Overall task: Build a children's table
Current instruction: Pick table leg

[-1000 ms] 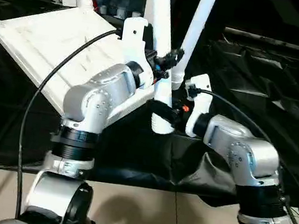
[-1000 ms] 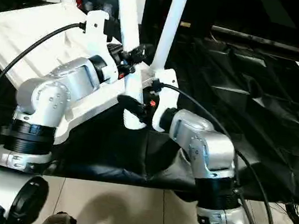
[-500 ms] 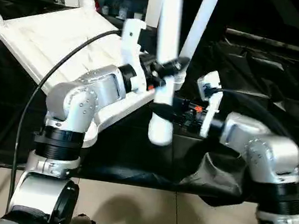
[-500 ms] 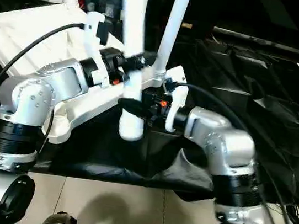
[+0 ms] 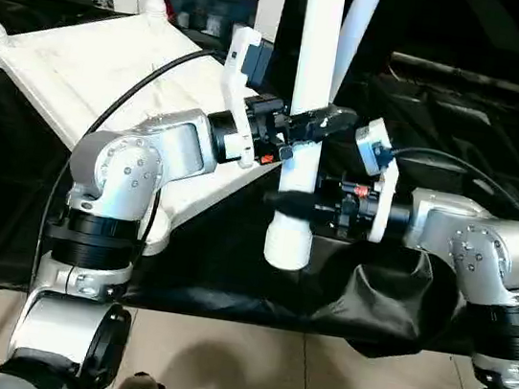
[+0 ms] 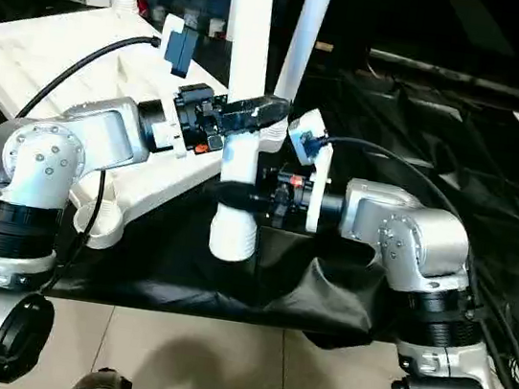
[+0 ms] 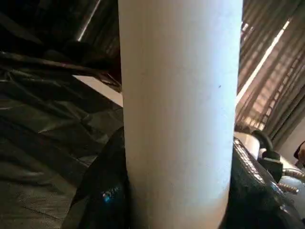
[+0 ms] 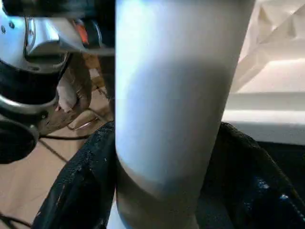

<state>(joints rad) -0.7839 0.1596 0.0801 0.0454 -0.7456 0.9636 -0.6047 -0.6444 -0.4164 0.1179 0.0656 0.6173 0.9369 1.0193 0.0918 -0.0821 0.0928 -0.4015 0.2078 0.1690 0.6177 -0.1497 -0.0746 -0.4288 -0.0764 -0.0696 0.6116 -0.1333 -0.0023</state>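
- Table top (image 5: 93, 74): white plastic, laid tilted, underside up, on the black-covered surface (image 5: 462, 126); fitted legs are seen rising from its corners.
- Loose leg (image 5: 301, 162): long white tapered tube, held upright in front of the top's near corner, thick end down, clear of the surface.
- Left tool (image 5: 310, 124): fingers pinched on the loose leg, upper grip.
- Right tool (image 5: 299, 203): fingers closed around the same leg, lower grip.
- Step judged: last leg being carried to its socket.
- Next move: thick end to be aligned over the empty corner socket and pressed in.
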